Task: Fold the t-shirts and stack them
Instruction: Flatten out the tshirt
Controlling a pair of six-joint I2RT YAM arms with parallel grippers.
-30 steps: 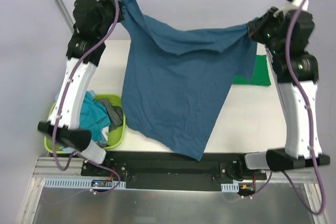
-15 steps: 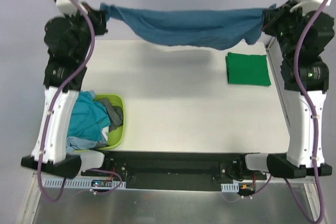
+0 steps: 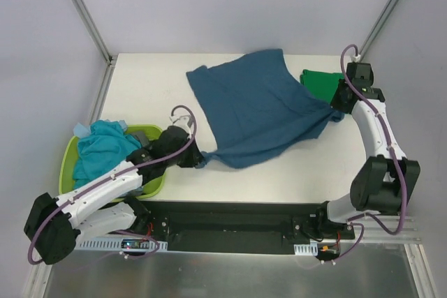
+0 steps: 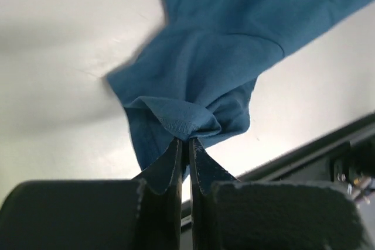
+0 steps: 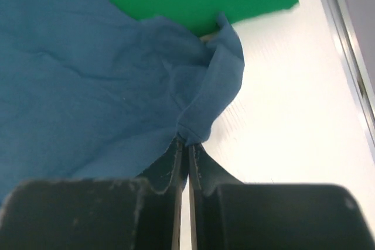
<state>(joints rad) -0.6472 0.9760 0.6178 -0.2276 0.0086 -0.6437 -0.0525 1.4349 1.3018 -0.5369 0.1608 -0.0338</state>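
T-shirt spans left gripper, right gripper.

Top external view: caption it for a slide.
Left gripper and right gripper pinch opposite ends of the teal-blue t-shirt, spread on the table, overlapping a green t-shirt.

Bare tabletop at far left and near right
The blue shirt covers the middle; the green shirt and the basket block the sides.
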